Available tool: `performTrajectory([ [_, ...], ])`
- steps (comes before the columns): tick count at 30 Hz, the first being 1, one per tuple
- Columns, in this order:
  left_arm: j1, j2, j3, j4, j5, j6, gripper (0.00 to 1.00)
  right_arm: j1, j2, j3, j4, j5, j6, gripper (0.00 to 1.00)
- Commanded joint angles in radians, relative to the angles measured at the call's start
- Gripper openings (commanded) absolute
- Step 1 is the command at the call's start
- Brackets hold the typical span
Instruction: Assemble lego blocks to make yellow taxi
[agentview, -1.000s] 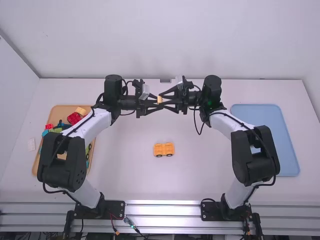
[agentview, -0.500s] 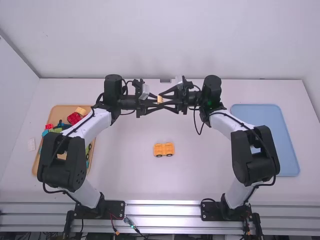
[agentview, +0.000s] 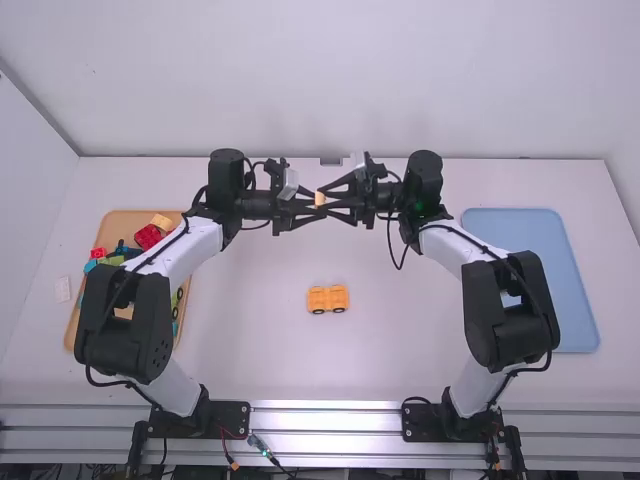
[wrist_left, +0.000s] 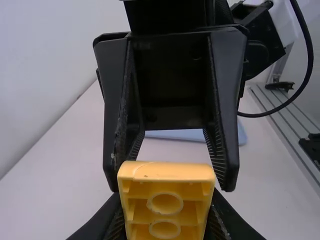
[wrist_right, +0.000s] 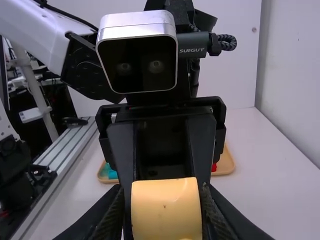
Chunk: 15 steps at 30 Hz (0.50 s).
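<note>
Clamped fast, by left gripper (agentview: 314, 206) alone, one small yellow plastic block (agentview: 320, 199), right gripper still part open around it; lower in the high view, resting on white table (agentview: 400, 340), between the arms, a boxy yellow black-wheeled car (agentview: 328, 298).

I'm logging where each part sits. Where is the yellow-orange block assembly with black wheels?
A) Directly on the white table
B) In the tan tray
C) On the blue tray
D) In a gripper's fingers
A: the yellow-orange block assembly with black wheels rests straight on the white table, between the two trays.
</note>
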Motion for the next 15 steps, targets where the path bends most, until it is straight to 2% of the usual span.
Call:
performTrajectory([
  [1,-0.006,0.010,0.000,0.004,0.022,-0.003,0.14,0.007,0.002,0.032,0.001,-0.007,0.002,0.42],
  [7,-0.004,0.010,0.000,0.008,0.055,-0.002,0.13,0.006,0.002,0.032,0.002,0.004,0.002,0.47],
  [9,-0.002,0.010,0.000,0.018,0.071,-0.003,0.13,0.006,0.002,0.032,-0.012,0.012,-0.003,0.41],
  [15,-0.001,0.010,0.000,0.021,0.064,-0.002,0.13,0.006,0.002,0.032,-0.020,0.008,-0.024,0.34],
])
